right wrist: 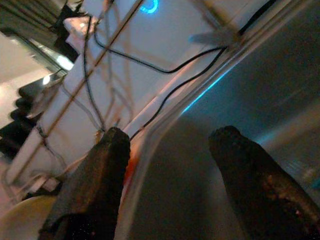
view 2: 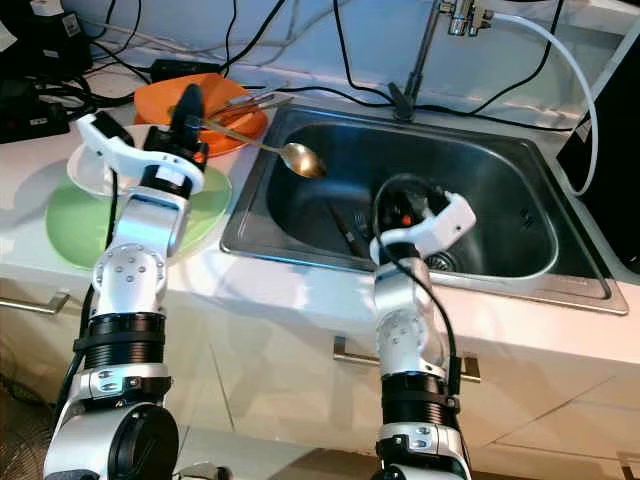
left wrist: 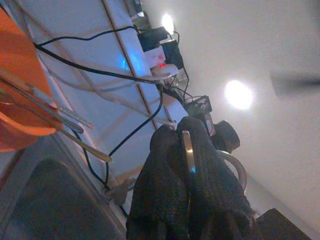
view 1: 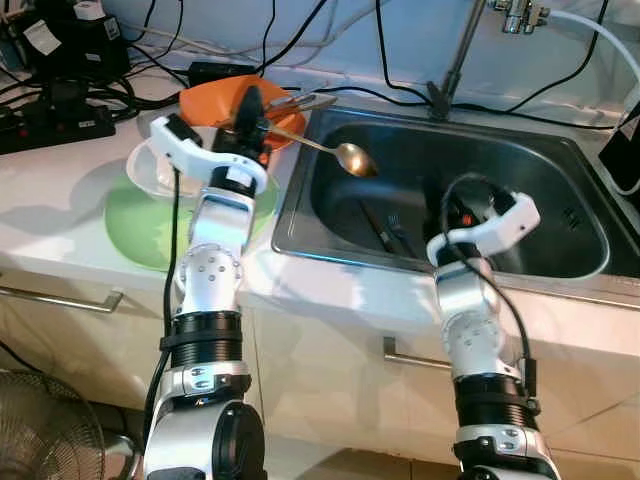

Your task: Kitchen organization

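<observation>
The white counter (view 1: 60, 225) runs across in front of me, its far edge cluttered with black cables (view 1: 120, 75) whose ends are cut off by the frame. Set into it is the steel sink (view 1: 560, 215); my right arm covers part of the basin floor, and the dark utensils (view 1: 385, 232) lying there include a fork. Left of the sink lies a green plate (view 1: 135, 235) with a white bowl (view 1: 150, 175) on it, both partly hidden behind my left arm. Behind them sits an orange plate (view 1: 205, 100) carrying thin metal utensils (view 1: 305, 100) that I cannot identify.

My left end effector (view 1: 250, 110) is raised over the orange plate, its fingers (left wrist: 165, 185) pressed together on the handle of a long spoon (view 1: 355, 158); the bowl of the spoon hangs out over the sink's left side, while the handle is mostly buried between the fingers. My right end effector (right wrist: 167, 165) is above the sink with its fingers spread apart and nothing between them; from my head cameras its tips are lost against the dark basin.
</observation>
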`<state>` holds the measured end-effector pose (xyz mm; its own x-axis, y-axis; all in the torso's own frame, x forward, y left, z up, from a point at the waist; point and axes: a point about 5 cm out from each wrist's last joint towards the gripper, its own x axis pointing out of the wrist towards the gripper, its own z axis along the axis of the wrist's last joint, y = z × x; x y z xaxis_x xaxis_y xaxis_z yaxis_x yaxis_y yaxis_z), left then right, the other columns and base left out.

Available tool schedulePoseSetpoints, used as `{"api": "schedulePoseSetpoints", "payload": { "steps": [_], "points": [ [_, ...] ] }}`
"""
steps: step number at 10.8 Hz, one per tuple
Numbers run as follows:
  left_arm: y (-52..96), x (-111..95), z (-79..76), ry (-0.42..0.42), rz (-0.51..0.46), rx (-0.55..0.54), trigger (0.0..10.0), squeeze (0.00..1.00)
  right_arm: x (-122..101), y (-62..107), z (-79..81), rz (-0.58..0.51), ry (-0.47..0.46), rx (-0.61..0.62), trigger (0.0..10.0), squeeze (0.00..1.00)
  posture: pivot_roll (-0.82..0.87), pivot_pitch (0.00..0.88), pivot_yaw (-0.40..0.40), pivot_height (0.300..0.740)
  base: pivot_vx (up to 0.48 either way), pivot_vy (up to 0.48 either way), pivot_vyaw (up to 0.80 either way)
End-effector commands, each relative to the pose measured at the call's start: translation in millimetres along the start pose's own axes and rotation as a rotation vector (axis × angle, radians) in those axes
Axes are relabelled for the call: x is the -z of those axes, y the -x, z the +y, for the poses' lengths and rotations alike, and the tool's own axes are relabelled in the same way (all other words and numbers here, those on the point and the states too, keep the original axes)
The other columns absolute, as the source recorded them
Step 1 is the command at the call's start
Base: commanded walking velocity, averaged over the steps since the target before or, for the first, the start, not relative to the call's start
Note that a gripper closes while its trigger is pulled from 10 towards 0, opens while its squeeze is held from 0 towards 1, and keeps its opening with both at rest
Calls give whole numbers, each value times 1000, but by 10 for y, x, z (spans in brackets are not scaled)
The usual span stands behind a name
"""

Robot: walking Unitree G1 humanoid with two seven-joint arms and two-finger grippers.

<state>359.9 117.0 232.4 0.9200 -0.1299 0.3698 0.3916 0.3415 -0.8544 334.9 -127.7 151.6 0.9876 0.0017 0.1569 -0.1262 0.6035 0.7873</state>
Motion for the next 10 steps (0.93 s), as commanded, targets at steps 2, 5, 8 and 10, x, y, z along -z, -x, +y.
{"api": "schedulePoseSetpoints", "payload": {
  "steps": [2,5,8,10],
  "points": [
    [-13,255,-151,83,43,40,10000,0,71,-38,186,16,-106,-62,10000,1000,66,2,-43,740,0,0,0],
    [-69,315,-153,134,67,49,10000,0,158,-94,223,95,-362,-75,10000,1000,65,0,-42,740,0,0,0],
    [-88,395,-182,201,96,62,10000,0,166,-114,287,112,-486,-96,10000,0,67,0,-40,740,0,0,0],
    [-94,466,-190,246,129,57,10000,0,127,-128,364,109,-532,-141,10000,0,67,0,-40,740,0,0,0]
  ]
}}
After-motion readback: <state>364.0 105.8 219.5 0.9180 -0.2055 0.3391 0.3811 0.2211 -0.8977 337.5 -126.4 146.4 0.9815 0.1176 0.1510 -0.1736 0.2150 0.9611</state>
